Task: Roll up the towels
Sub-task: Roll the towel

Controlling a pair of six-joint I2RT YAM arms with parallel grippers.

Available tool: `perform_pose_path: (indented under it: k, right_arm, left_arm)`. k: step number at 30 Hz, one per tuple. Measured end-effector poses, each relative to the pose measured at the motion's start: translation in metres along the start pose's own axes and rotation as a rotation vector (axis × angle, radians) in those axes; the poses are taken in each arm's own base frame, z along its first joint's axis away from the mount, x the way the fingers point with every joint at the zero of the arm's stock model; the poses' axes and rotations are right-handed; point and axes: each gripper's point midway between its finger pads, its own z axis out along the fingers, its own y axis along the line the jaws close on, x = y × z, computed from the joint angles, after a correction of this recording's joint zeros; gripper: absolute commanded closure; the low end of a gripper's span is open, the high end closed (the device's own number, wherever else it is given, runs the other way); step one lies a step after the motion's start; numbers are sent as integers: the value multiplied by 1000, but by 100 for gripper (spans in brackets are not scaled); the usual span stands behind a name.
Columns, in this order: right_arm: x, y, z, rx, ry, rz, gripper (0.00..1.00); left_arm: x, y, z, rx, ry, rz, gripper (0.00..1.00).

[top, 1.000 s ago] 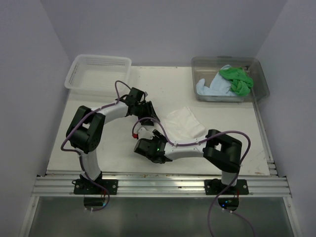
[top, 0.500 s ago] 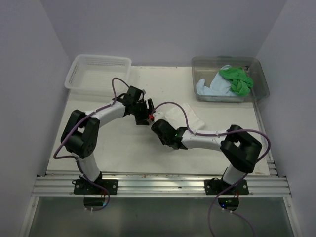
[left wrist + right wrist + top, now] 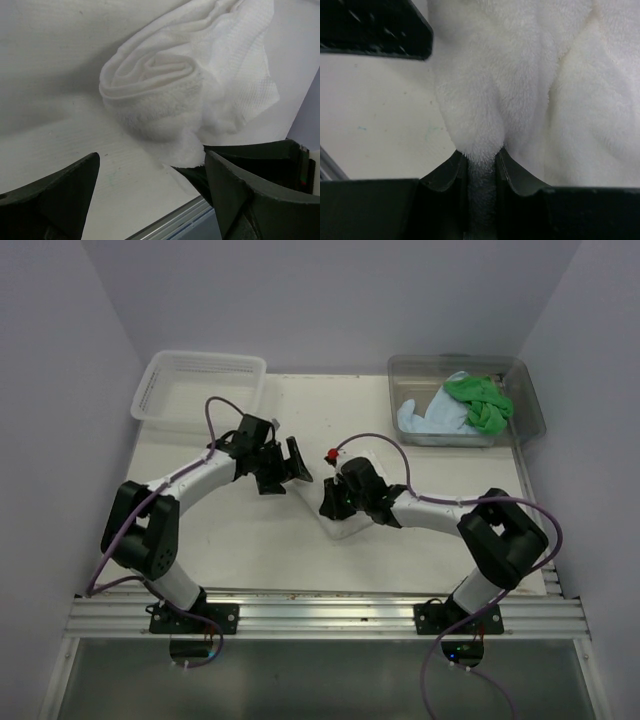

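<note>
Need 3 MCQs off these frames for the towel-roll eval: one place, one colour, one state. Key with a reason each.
1. Where do the green towel and the light blue towel lie?
A) in the lattice basket
B) in the clear tub
C) flat on the table

2. What colour is the towel that the right fingers pinch?
A) green
B) white
C) light blue

3. How do the left fingers stand?
A) shut on the green towel
B) shut on the basket rim
C) open, holding nothing

Key:
1 B: the top view shows both bunched inside the tub.
2 B: the right wrist view shows a fold of the white towel clamped between the fingers.
3 C: the left wrist view shows them spread wide, nothing between them, the partly rolled towel ahead.
</note>
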Motion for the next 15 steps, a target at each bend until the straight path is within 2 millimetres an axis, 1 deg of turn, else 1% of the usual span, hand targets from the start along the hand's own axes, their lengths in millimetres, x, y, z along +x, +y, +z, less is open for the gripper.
perform_pose_path:
  k: [4, 6, 9, 15]
  right_arm:
    - [2, 10, 0, -110, -4, 65, 100]
    - [3, 12, -1, -145, -8, 96, 100]
    - [3, 14, -3, -188, -10, 135, 100]
    - [7, 22, -5, -240, 7, 157, 100]
  left_arm:
    - [24, 14, 12, 12, 63, -38, 13]
    - [29, 17, 15, 15, 75, -50, 14]
    - [29, 15, 19, 36, 68, -66, 16]
    - [28, 13, 31, 82, 40, -94, 24]
